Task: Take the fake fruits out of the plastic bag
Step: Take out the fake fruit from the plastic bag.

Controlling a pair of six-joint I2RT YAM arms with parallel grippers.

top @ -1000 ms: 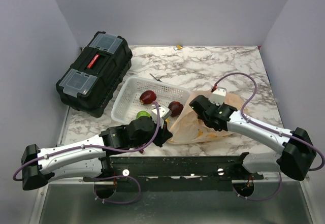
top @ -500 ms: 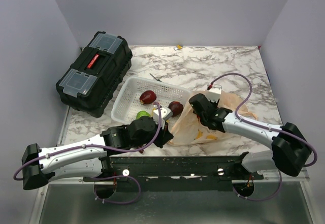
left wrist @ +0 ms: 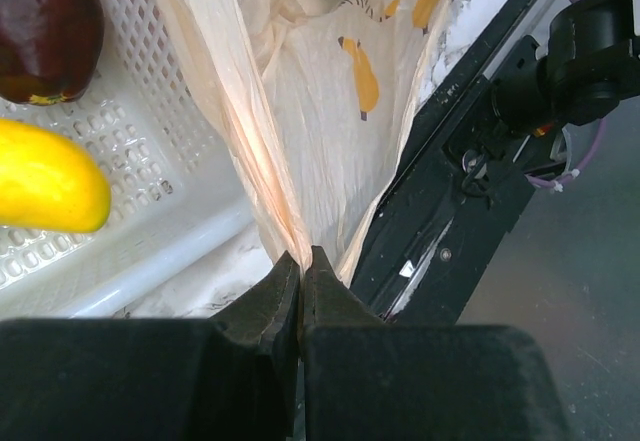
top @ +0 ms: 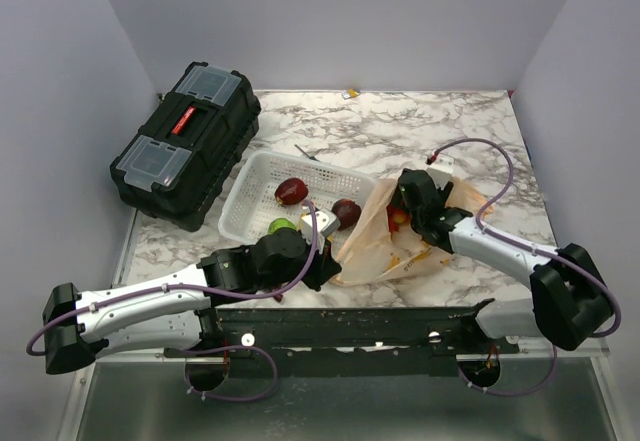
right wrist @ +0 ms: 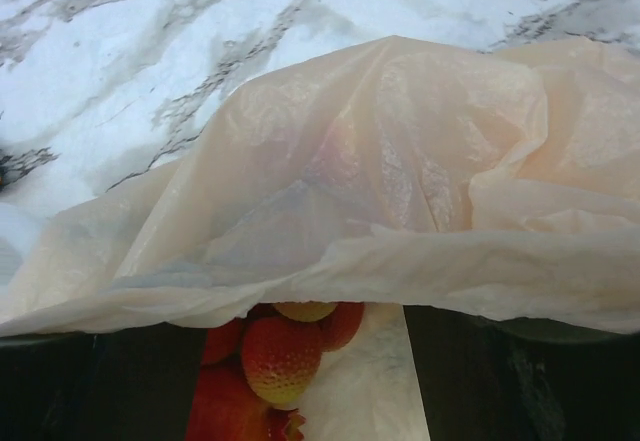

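**Left claw** (left wrist: pixel 302 266). Your fingertips are pinched together on a fold of the plastic bag (left wrist: pixel 330 111) at its near corner. The peach film rises taut from the tips and fans out ahead of the claw. Just beside the tips, on the side away from the bag, stands the wall of the white basket (left wrist: pixel 160 251). It holds a yellow-green fruit (left wrist: pixel 45 186) close to the claw and a dark red fruit (top: pixel 291 191) farther ahead. A second dark red fruit (top: pixel 346 211) sits at the basket corner next to the bag. On the claw's other side, the black rail (left wrist: pixel 450 161) along the tabletop's near edge runs right beside the bag, so room there is tight.

**Right claw** (right wrist: pixel 302 391). Your jaws stand wide apart inside the bag's mouth, with the upper film draped across both fingers (right wrist: pixel 100 391). A cluster of red fruits (right wrist: pixel 280 356), strawberry-shaped, lies between the fingers. Whether either pad touches them cannot be told. Beyond the bag, ahead of this claw, bare marble tabletop (right wrist: pixel 150 41) stretches toward the far wall (top: pixel 330 21). More marble shows on the claw's outer side, toward the side wall (top: pixel 590 81). The black toolbox (top: pixel 185 141) lies well apart from both claws, past the basket.
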